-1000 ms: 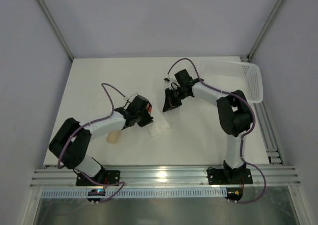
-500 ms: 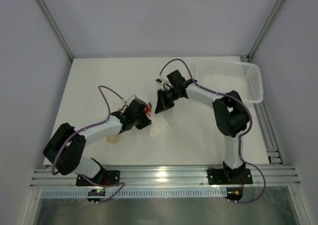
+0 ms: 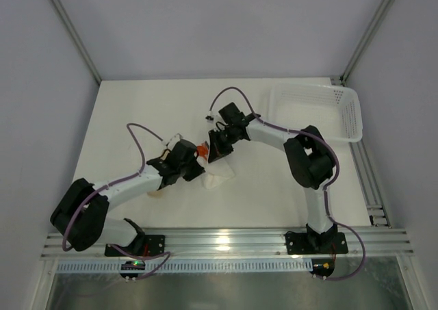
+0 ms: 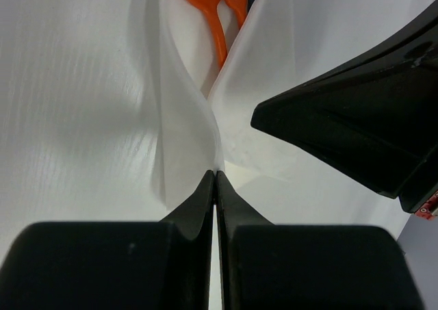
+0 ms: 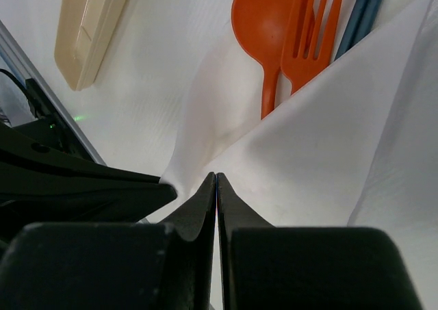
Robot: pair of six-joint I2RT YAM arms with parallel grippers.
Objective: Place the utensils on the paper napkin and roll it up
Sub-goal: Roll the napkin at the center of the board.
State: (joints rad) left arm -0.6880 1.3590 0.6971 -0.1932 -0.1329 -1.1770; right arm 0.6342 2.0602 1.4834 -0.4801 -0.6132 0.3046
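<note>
The paper napkin (image 3: 220,177) lies mid-table, its edges lifted and folded over the utensils. My left gripper (image 4: 216,173) is shut on a fold of the napkin (image 4: 183,135). Facing it closely, my right gripper (image 5: 216,176) is shut on another napkin (image 5: 321,139) edge. From under the paper stick out an orange spoon (image 5: 265,17), an orange fork (image 5: 313,40) and dark blue-grey handles (image 5: 364,12). In the top view the left gripper (image 3: 194,165) and the right gripper (image 3: 215,150) almost meet, with an orange bit of the utensils (image 3: 202,149) between them.
A short beige piece (image 3: 157,192) lies on the table by the left forearm, also seen in the right wrist view (image 5: 90,29). A white perforated basket (image 3: 321,108) stands at the back right. The table's near edge is an aluminium rail (image 3: 226,241).
The right gripper has swung left and nearer, dragging its napkin edge over the utensils. The left gripper has moved only a little, and the two grippers now stand almost together.
</note>
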